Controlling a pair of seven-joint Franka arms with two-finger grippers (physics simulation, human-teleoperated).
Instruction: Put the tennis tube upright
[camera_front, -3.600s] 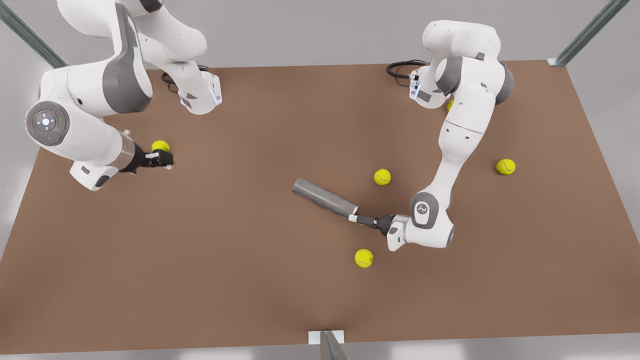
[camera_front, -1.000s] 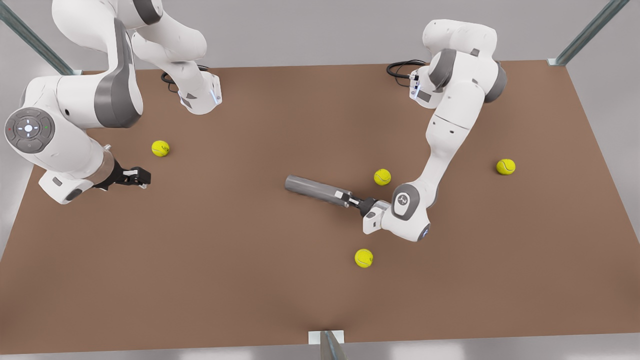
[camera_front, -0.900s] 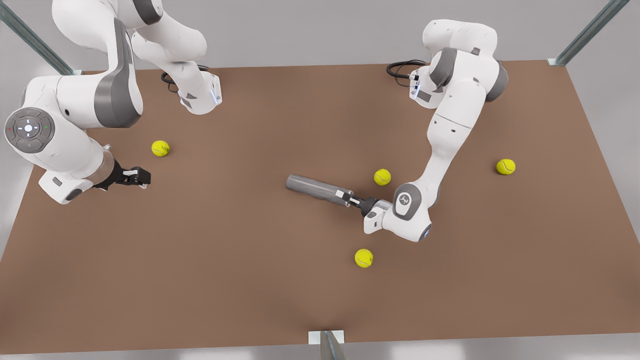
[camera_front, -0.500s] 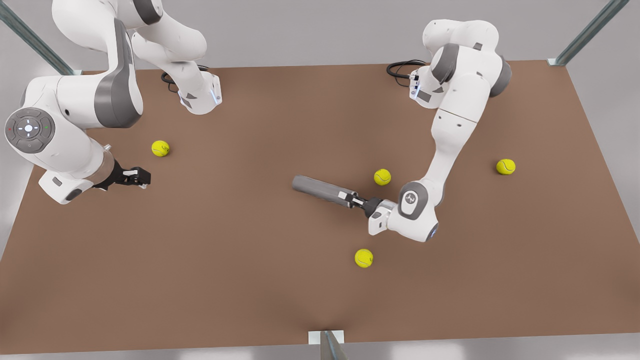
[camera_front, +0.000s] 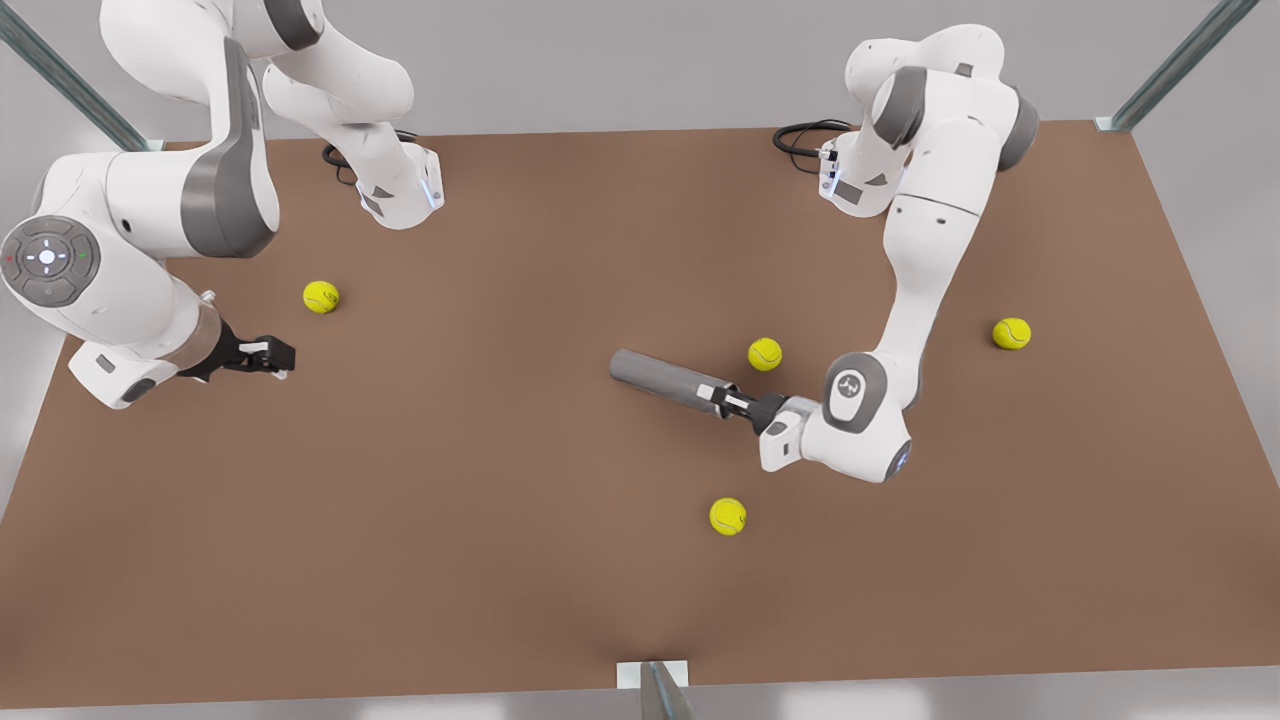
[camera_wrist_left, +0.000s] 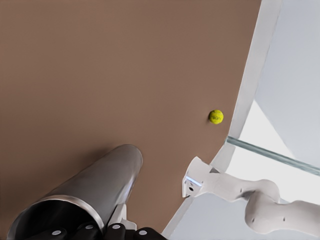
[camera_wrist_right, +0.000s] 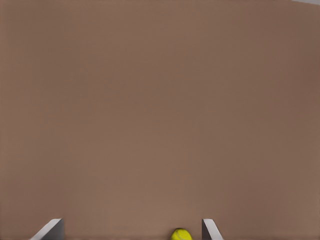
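Gleaming cylindrical tennis tube (camera_front: 665, 380), lying

5 tennis balls (camera_front: 321, 297), 1 tennis tube (camera_front: 668, 381), 2 arms (camera_front: 925, 250), 1 table (camera_front: 500, 560).

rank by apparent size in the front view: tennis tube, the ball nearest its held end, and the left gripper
1. tennis tube, clearly the longest.
2. left gripper, clamped on the tube's end, partly hidden, so only roughly above the ball.
3. tennis ball, smallest, though close to the gripper's visible part.
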